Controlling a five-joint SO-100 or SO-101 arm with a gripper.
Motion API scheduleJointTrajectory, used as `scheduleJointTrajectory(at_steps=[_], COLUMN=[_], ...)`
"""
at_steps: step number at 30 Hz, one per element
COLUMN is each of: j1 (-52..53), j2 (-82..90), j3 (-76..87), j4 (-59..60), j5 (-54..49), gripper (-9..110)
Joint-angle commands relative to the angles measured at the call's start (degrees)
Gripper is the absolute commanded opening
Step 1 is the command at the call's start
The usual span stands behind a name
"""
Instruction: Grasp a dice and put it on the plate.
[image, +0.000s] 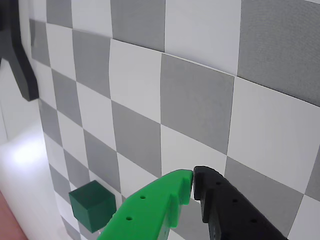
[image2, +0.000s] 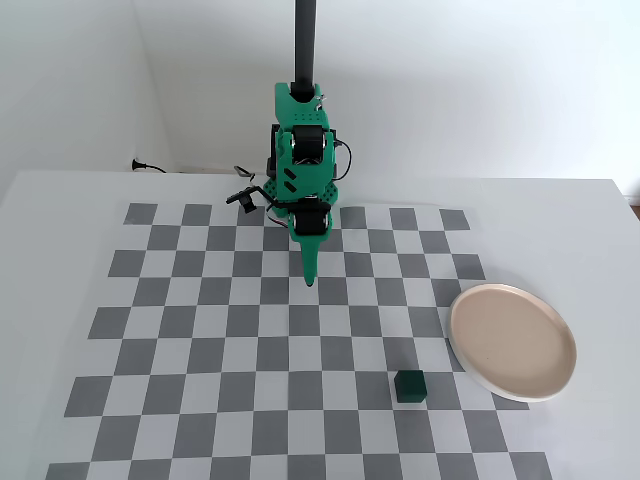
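Note:
The dice (image2: 410, 387) is a small dark green cube on the checkered mat, near the front, just left of the plate (image2: 512, 341), a pale pinkish-beige round plate with a white rim at the right. In the wrist view the dice (image: 92, 205) sits at the lower left, apart from the fingers. My gripper (image2: 310, 283) hangs tip-down over the mat's back middle, well away from the dice. Its green and black jaws (image: 193, 181) are closed tip to tip and hold nothing.
The grey-and-white checkered mat (image2: 200, 330) covers the white table. A black cable and plug (image2: 145, 166) lie at the back left by the wall. A dark bracket (image: 20, 65) shows at the wrist view's left edge.

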Motion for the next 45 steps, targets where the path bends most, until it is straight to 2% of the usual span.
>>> scheduleJointTrajectory(at_steps=[1,5,10,18,32,38,45], j1=[-0.6,-0.6,1.1,-0.2,0.2,-2.2,-4.8], j2=[0.9,0.9,0.8,0.8,0.8,0.8,0.7], j3=[-1.0,-0.8,-1.3,-0.8,-0.8,-0.8,-0.8], j4=[-1.1,-2.4,-7.5,-7.6,-0.5,-5.8,-6.9], j5=[-0.7,0.7,-6.0,-33.3,-55.9,-63.5,-77.0], gripper=[-4,-4,-4,-4,-4,-4,-4])
